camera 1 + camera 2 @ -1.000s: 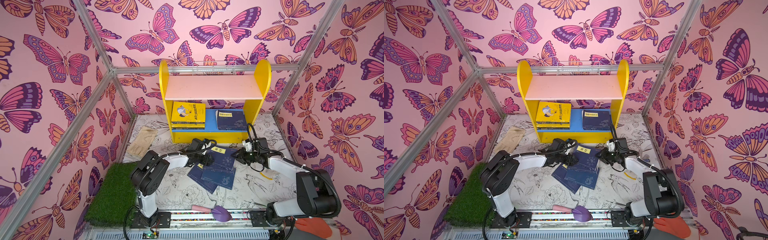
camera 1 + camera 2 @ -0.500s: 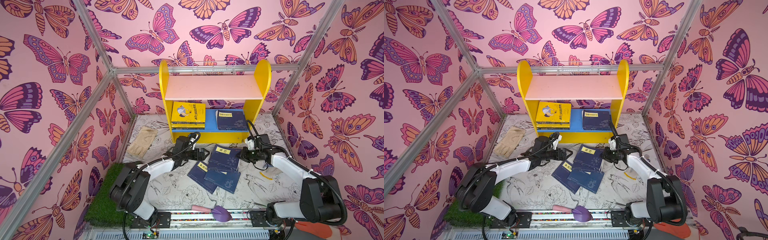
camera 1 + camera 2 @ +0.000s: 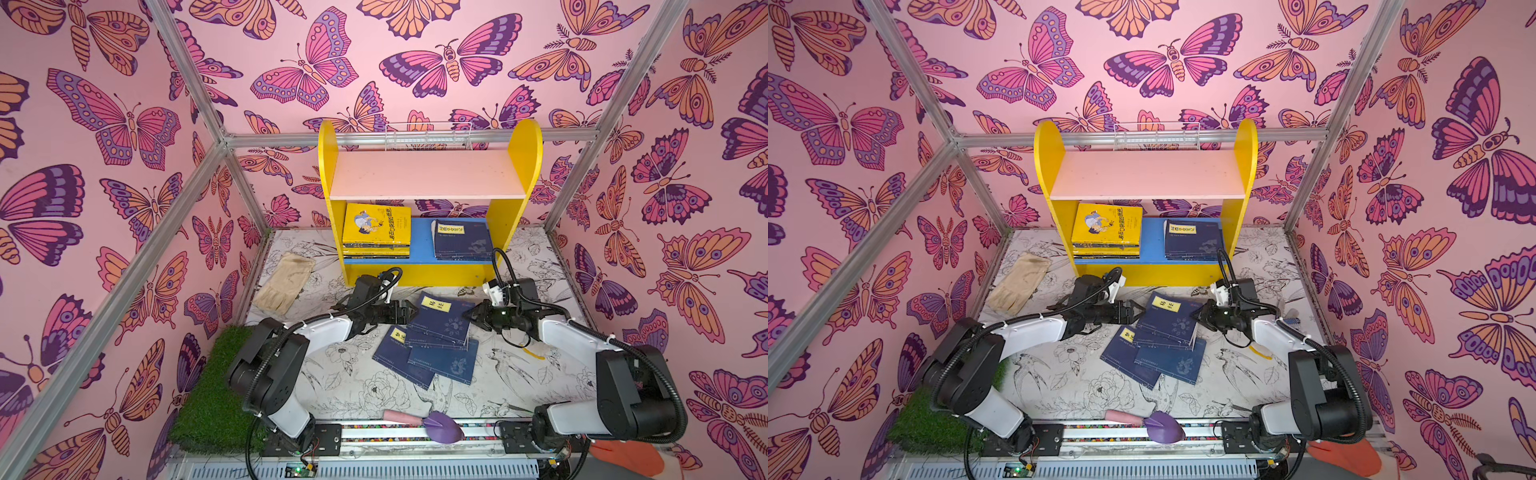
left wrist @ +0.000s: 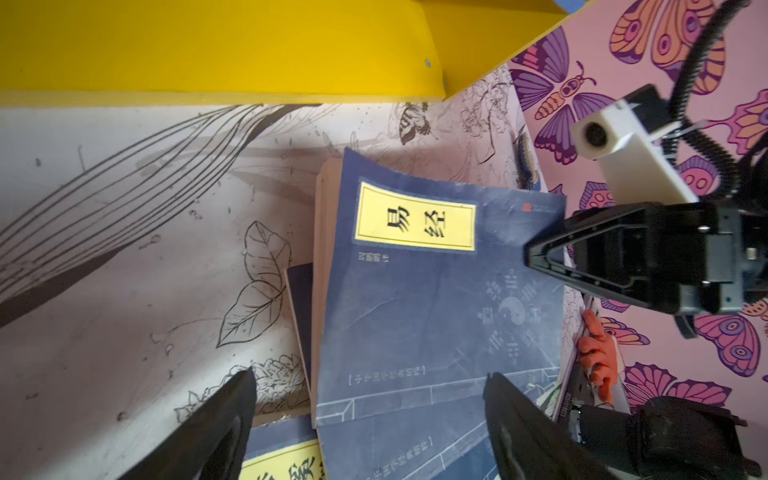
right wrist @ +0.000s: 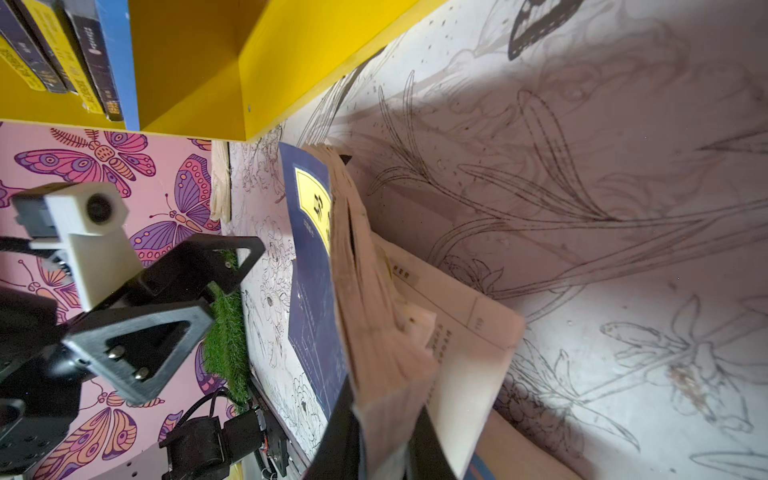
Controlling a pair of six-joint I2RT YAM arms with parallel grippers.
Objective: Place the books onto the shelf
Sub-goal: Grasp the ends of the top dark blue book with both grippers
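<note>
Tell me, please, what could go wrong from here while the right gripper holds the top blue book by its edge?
1. The right gripper is shut on only one edge of the top blue book. Its pages fan apart, so the book may flop open or slip out.
2. The open left gripper sits close to the opposite edge and could shove the books underneath out of place.

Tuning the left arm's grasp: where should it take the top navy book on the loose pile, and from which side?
Grip the top navy book by its edge nearest the left tool, probably coming in low from the left. The right tool pinches the opposite edge, holding it raised, so this edge is free and thin enough for the open jaws.
</note>
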